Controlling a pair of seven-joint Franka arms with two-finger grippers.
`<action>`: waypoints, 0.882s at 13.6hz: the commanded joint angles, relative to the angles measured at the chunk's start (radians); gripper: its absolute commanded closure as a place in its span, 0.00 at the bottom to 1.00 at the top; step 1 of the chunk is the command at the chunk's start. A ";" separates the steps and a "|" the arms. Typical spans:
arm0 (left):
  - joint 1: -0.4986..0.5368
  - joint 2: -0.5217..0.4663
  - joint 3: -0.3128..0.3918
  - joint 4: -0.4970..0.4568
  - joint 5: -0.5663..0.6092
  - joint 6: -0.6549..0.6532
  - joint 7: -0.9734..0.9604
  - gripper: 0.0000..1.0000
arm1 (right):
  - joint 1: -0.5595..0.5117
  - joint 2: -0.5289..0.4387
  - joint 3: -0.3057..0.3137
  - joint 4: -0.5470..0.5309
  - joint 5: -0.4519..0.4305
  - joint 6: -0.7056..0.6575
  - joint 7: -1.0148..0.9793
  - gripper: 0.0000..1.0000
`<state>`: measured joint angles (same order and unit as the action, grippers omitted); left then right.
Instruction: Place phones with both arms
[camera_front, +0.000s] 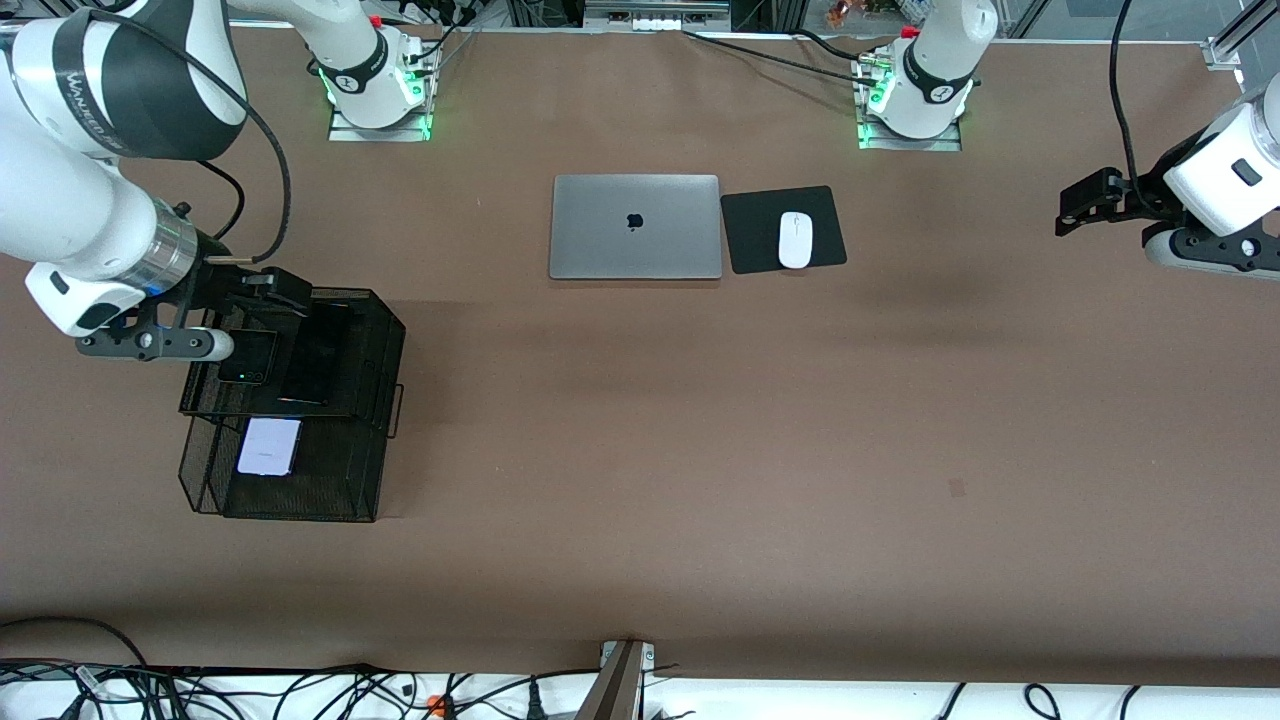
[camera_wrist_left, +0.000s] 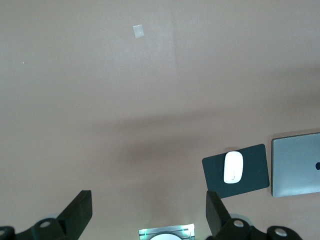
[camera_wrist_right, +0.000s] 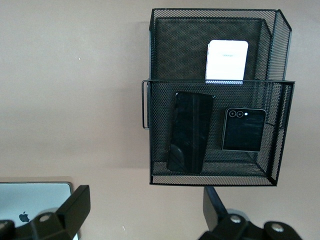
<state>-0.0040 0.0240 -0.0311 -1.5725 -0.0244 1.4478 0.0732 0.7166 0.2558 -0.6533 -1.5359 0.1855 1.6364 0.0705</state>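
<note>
A two-tier black mesh rack (camera_wrist_right: 215, 95) is being shown most clearly by the right wrist view: the long black phone (camera_wrist_right: 190, 131) and small black phone (camera_wrist_right: 243, 129) are lying in its upper tray, the pale phone (camera_wrist_right: 226, 61) in its lower. The right gripper (camera_front: 255, 300) is held wide above it. The left gripper (camera_front: 1085, 205) is waiting, spread open over bare table.

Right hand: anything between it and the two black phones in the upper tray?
Nothing visible. The right hand hangs open above the mesh tray; the long black phone and small black phone lie uncovered.
</note>
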 joint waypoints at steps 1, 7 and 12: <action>0.001 -0.007 -0.006 0.011 0.027 -0.018 0.020 0.00 | -0.304 -0.045 0.334 0.017 -0.062 -0.004 0.028 0.00; 0.001 -0.006 -0.004 0.011 0.027 -0.023 0.020 0.00 | -0.747 -0.131 0.806 -0.103 -0.172 0.072 0.101 0.01; 0.003 -0.007 -0.004 0.011 0.027 -0.023 0.020 0.00 | -0.842 -0.176 0.894 -0.216 -0.175 0.192 0.100 0.01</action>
<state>-0.0038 0.0238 -0.0312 -1.5724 -0.0244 1.4424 0.0733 -0.0860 0.1197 0.2105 -1.7095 0.0250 1.8095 0.1568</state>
